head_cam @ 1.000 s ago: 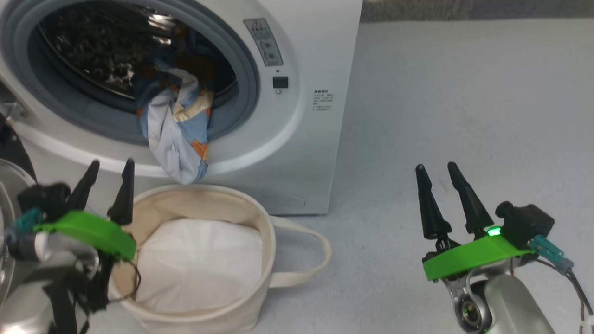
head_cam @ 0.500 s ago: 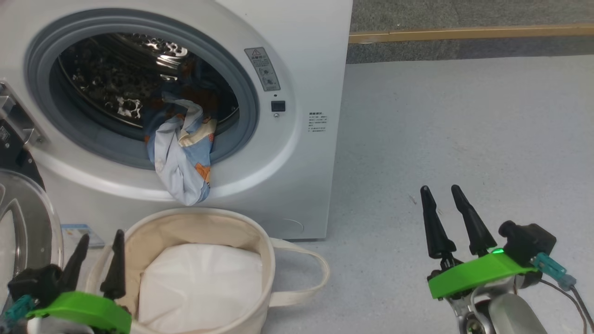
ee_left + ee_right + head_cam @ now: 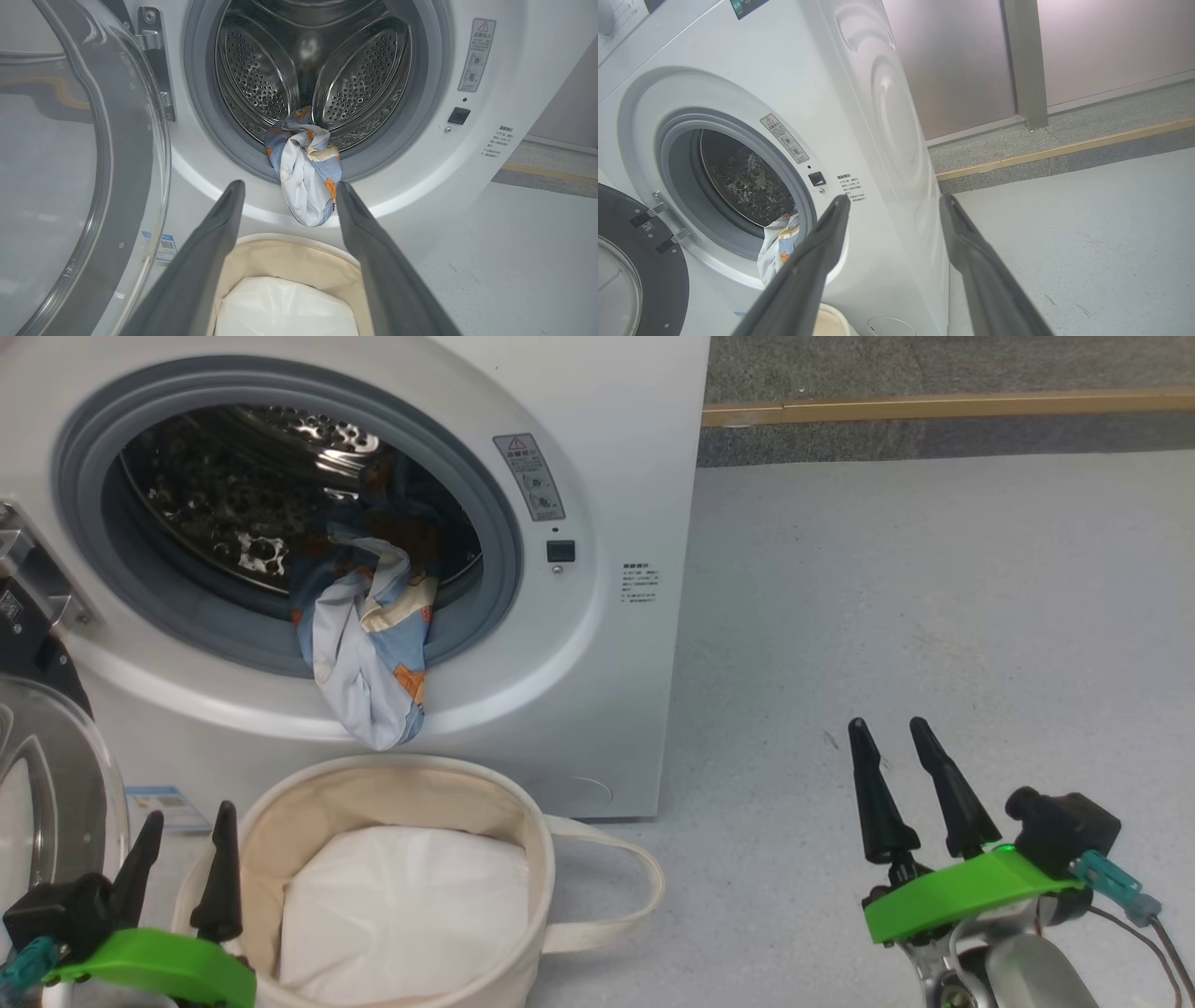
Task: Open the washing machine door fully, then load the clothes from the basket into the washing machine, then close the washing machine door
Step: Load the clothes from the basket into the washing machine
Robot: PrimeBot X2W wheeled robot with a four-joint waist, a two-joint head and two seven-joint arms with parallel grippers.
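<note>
Pale grey floor (image 3: pixel 887 569) lay open to the right of the washer (image 3: pixel 616 457), bare as far back as a wooden strip (image 3: pixel 934 406) set in a darker speckled band. On the washer's left side the door (image 3: pixel 37 775) stood swung wide, glass bowl facing out, its hinge (image 3: pixel 156 60) at the left edge of the mouth. The clothes (image 3: pixel 369 653) hung half out of the mouth. Their upper end sat inside the lip of the drum (image 3: pixel 261 70), and the rest draped over the grey ring (image 3: pixel 495 551) and the white lip below. The lowest fold dangled just above the basket (image 3: pixel 537 859). The basket stood on the floor close in front of the washer, under the mouth, with a white sheet (image 3: pixel 401 905) in it and one loop handle lying out to the right.

The left gripper (image 3: pixel 187 814) hovered in front of the washer at the basket's left rim, between basket and door, fingers spread wide and holding nothing. The right gripper (image 3: pixel 887 723) hovered over open floor well to the right of the washer, also spread wide and empty.

The left wrist view looked straight into the drum, its perforated paddles plain, with the garment hanging between the two fingers. The right wrist view gave the washer's white side panel, and behind it a pinkish wall (image 3: pixel 962 56) and a grey post (image 3: pixel 1024 60). A blue sticker (image 3: pixel 163 801) sat low on the washer's front, beside the door.
</note>
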